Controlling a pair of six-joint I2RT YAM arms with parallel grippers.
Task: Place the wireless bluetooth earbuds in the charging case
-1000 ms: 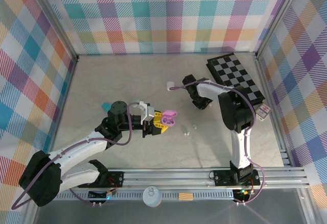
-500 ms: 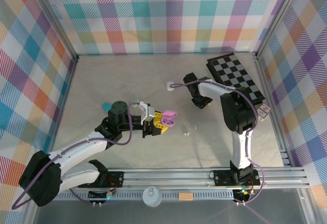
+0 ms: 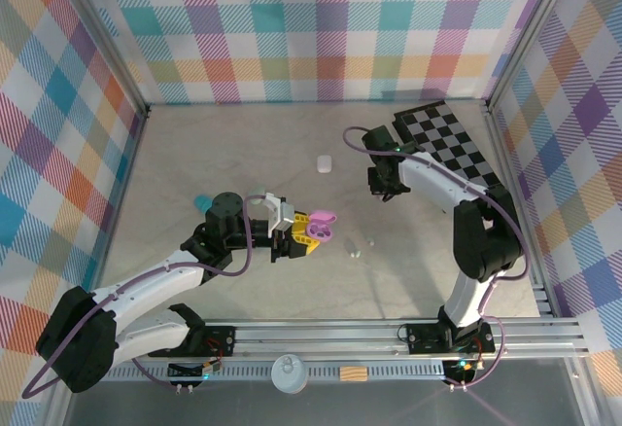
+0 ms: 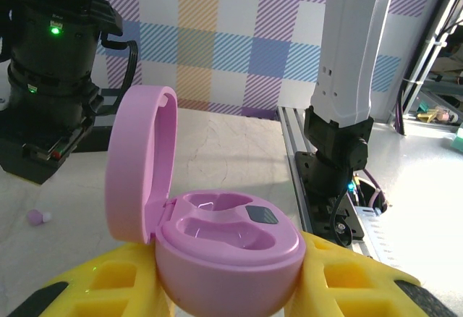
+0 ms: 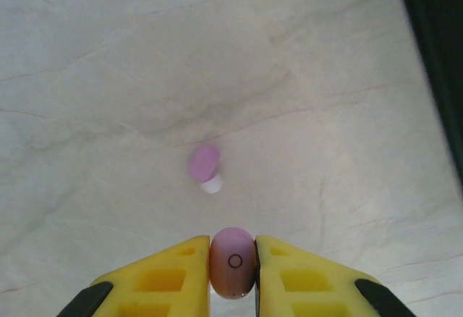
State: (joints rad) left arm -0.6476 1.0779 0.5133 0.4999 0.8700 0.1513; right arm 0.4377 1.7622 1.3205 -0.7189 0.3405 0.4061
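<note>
Overhead, the left gripper (image 3: pixel 303 234) is seen clamped on a glossy pink, pebble-shaped plastic charging case (image 3: pixel 321 222) with its lid swung open. Two tiny pale plastic buds (image 3: pixel 355 248) are found on the beige table (image 3: pixel 233 144) just beyond that gripper's tips, apart from the case. A small white rounded case (image 3: pixel 324 163) lies farther off, between the two grippers. The right gripper (image 3: pixel 387 189) is pointed down at the table, near a black-and-grey chequered board (image 3: pixel 449 144); what it holds cannot be made out from here. A teal object (image 3: pixel 201 201) is seen beside the left arm's black joint.

From the left wrist, the charging case (image 4: pixel 228 241) is shown gripped upright between the yellow fingers (image 4: pixel 340 281), its lid (image 4: pixel 137 165) hinged up on the left and two moulded wells exposed. A tiny purple earbud with a white tip (image 4: pixel 36 217) lies on the table ahead and to the left, below the black body of the right arm (image 4: pixel 51 78).

From the right wrist, the right gripper (image 5: pixel 233 246) is seen closed on a small pink-purple plastic earbud (image 5: pixel 233 266), which is marked with a small ring and pinched between the yellow fingertips (image 5: pixel 181 266). The purple earbud with a white tip (image 5: pixel 205 166) lies on the table just ahead of the tips, untouched.
</note>
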